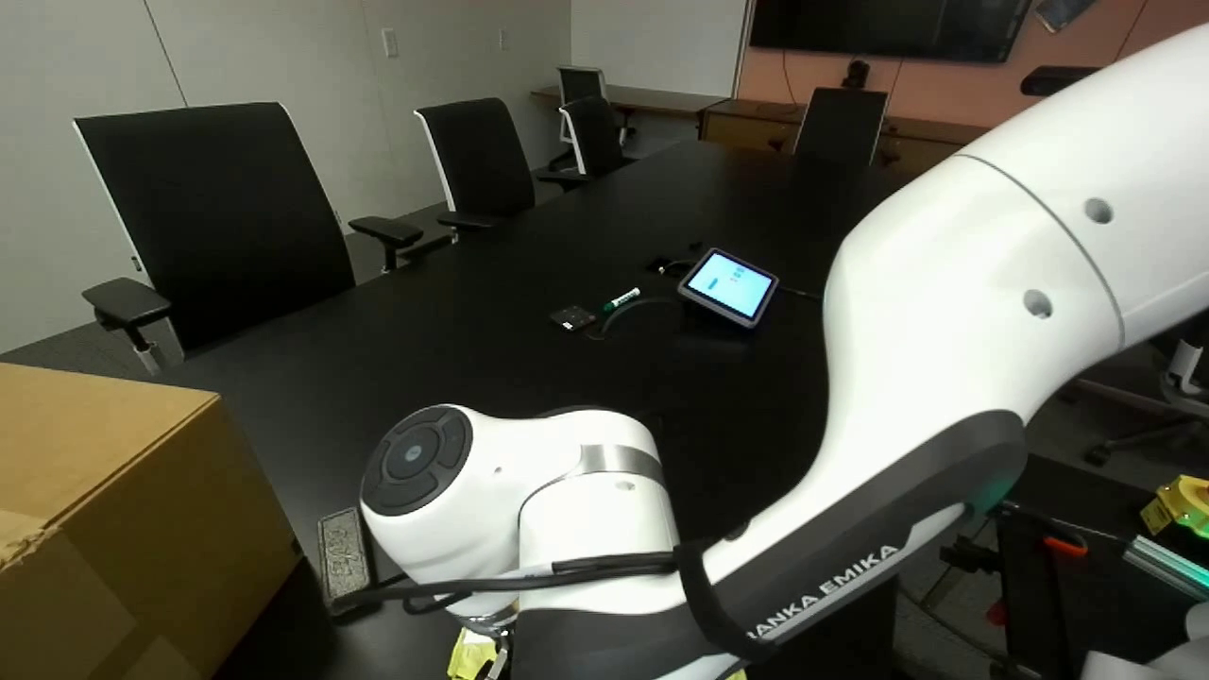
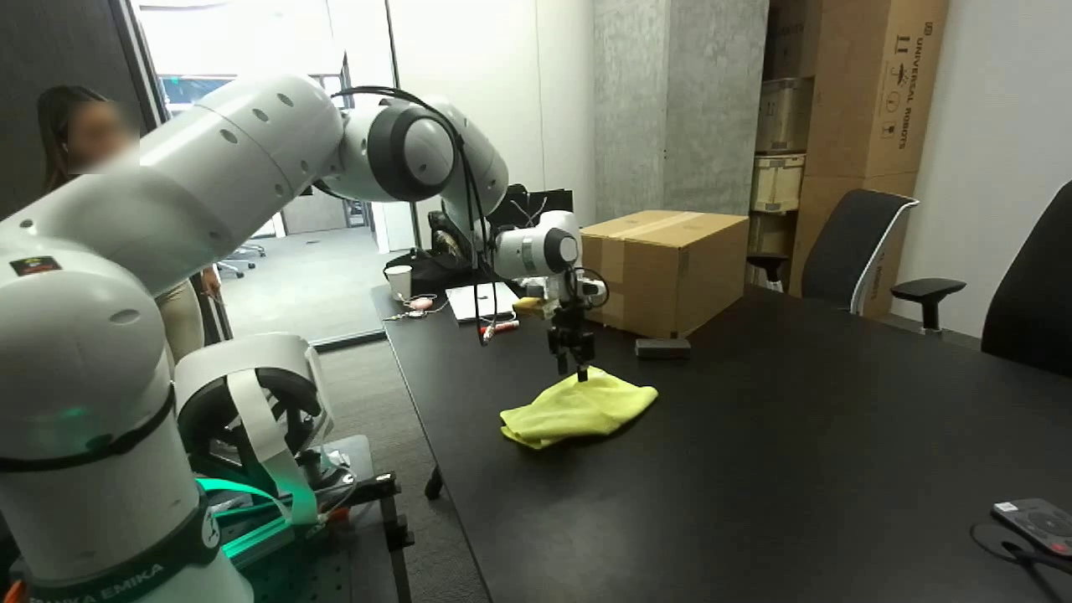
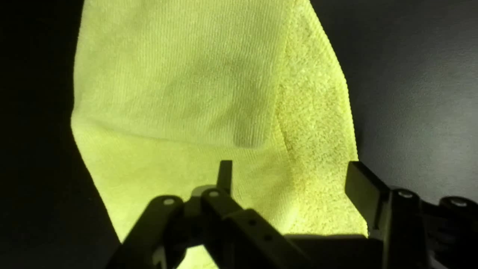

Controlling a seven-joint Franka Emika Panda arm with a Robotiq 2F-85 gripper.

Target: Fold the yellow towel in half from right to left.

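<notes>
In exterior views: robot forearm (image 1: 812, 576), five o'clock, "ANKA EMIKA"; base band (image 2: 126, 578), eight o'clock, "EMIKA"; carton (image 2: 879, 88), two o'clock, "UNIVERSAL ROBOTS".

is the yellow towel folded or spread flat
Partly folded: in the wrist view, the yellow towel overlaps itself, one layer ending partway across another.

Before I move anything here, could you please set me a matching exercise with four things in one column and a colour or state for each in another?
Column one
1. the towel
2. the tablet
3. the cardboard box
4. the gripper

Column two
A. lit up in pale blue
B. jaws apart, at the towel
C. yellow, partly folded over itself
D. tan and closed

Right pairs: 1-C; 2-A; 3-D; 4-B
</notes>
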